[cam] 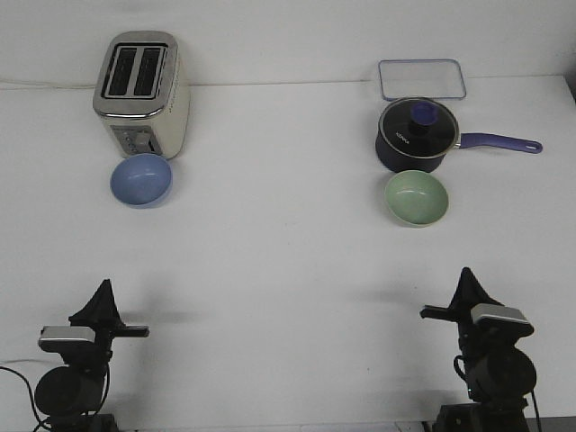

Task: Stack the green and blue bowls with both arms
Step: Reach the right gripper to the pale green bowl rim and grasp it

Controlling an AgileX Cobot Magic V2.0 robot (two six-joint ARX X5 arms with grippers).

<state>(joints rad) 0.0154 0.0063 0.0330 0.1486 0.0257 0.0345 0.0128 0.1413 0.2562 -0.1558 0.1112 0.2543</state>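
The left gripper sits at the near left edge of the table, its fingers drawn to a dark point aimed away from the robot; they look pressed together, with nothing between them. The right gripper at the near right edge looks the same, tapered to a closed tip and empty. Both are well apart from the bowls. Farther out on the left, the blue bowl stands upright, just in front of a toaster. On the right, the green bowl stands upright, just in front of a dark pot with a lid and a purple handle pointing right. Behind the pot lies a clear tray.
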